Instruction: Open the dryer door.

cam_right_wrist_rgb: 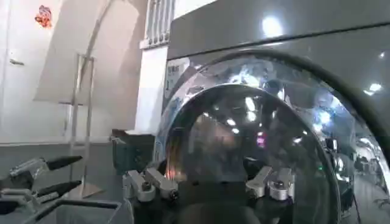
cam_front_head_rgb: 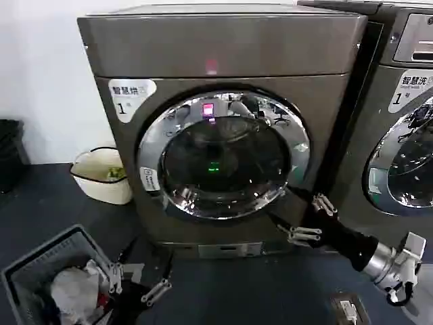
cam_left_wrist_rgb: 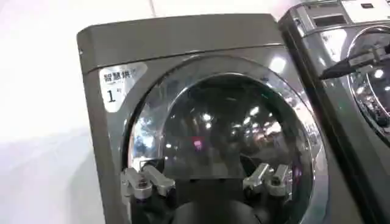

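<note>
We have the right gripper (cam_front_head_rgb: 292, 213) reaching in from the lower right, its two dark fingers spread apart and pointing at the lower right part of the dryer door (cam_front_head_rgb: 223, 154). That door sits shut in the front of the bronze-grey dryer (cam_front_head_rgb: 223, 47), its chrome rim flush with the panel all the way round as far as we can judge. One finger lies close to the rim's lower right edge; whether it touches yet, we cannot tell.

The left gripper (cam_front_head_rgb: 139, 281) hangs low near the floor, beside the laundry basket (cam_front_head_rgb: 40, 274), fingers also spread and holding nothing. It looks parked, looking up at the door from below.

Now the step in hand, as we read it, is getting a purchase on the door's edge. The hinge side is not obvious, so we would want a fingertip tucked behind the rim on the right side, where the rim meets the front panel on the side towards the second machine (cam_front_head_rgb: 399, 135). A hook behind the lip seems better than a pinch on slick chrome, which could slip. Then pull outward along an arc, not straight back, letting the door swing. That neighbouring machine stands just beside, so the elbow needs care.
</note>
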